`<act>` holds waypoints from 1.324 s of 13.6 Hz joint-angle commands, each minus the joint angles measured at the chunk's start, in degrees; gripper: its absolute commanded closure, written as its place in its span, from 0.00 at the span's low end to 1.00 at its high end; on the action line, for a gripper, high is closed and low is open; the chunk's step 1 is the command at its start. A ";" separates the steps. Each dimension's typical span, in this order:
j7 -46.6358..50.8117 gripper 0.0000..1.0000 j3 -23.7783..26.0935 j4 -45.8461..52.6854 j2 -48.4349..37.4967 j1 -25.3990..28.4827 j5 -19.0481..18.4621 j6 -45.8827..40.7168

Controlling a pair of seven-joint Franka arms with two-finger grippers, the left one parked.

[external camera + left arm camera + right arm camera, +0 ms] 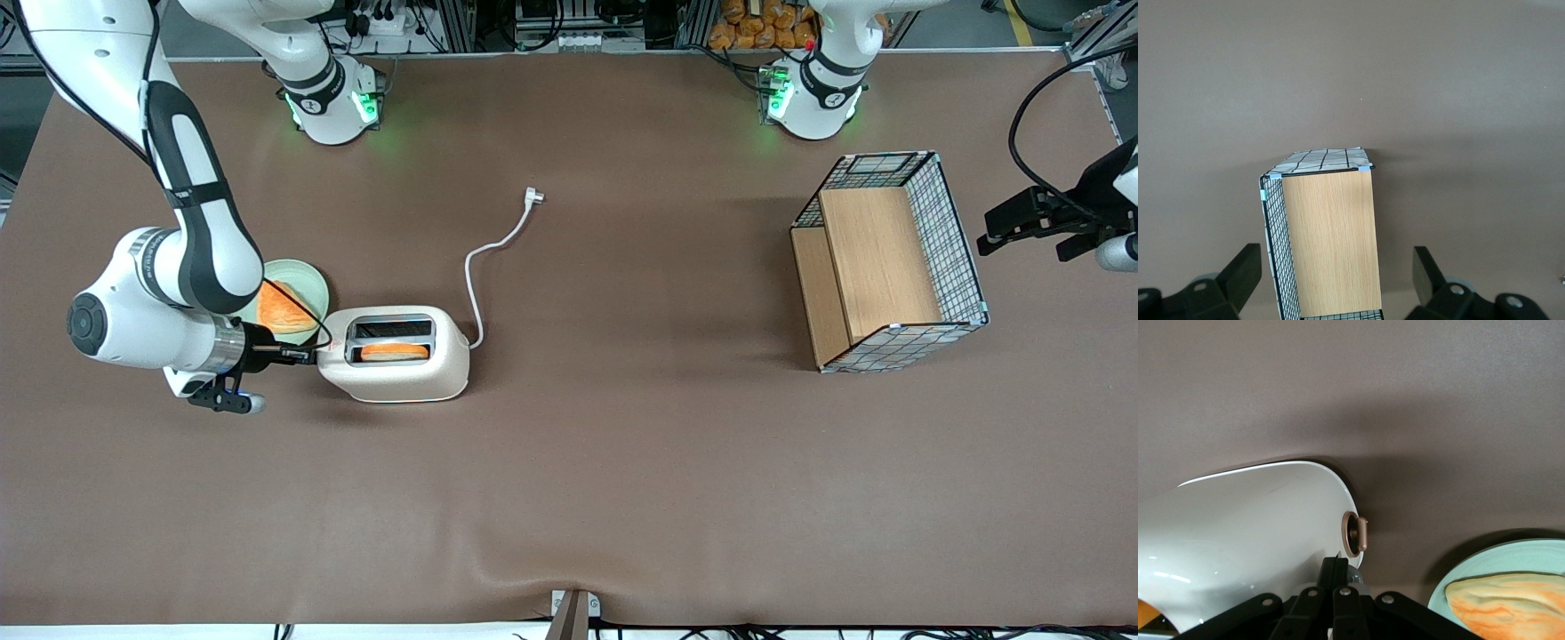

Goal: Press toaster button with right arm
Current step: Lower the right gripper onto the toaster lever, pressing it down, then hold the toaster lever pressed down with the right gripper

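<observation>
The toaster [400,356] sits in the left-centre of the front frame on the brown counter [622,462], a slice in its nearer slot. The right arm [178,293] reaches in from the frame's left; its tool [309,356], fingers pressed together, meets the toaster's narrow end at the toaster button [1353,572]. A green plate [307,289] with bread lies just beside.

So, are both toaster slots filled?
No, in the front view only one slot of the toaster holds a slice; the other is dark and empty, with the gripper beside its narrow end.
</observation>
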 commanded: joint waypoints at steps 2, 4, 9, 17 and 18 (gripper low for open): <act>-0.93 1.00 -0.22 -1.98 0.41 1.34 3.02 2.82; -1.54 1.00 -0.22 -1.98 0.85 1.16 3.11 2.90; -3.48 1.00 -0.22 -3.64 1.03 1.16 4.43 5.54; -7.17 1.00 -0.22 -4.26 2.35 1.25 8.38 6.24; -7.17 1.00 -0.22 -4.44 2.44 1.25 8.38 6.94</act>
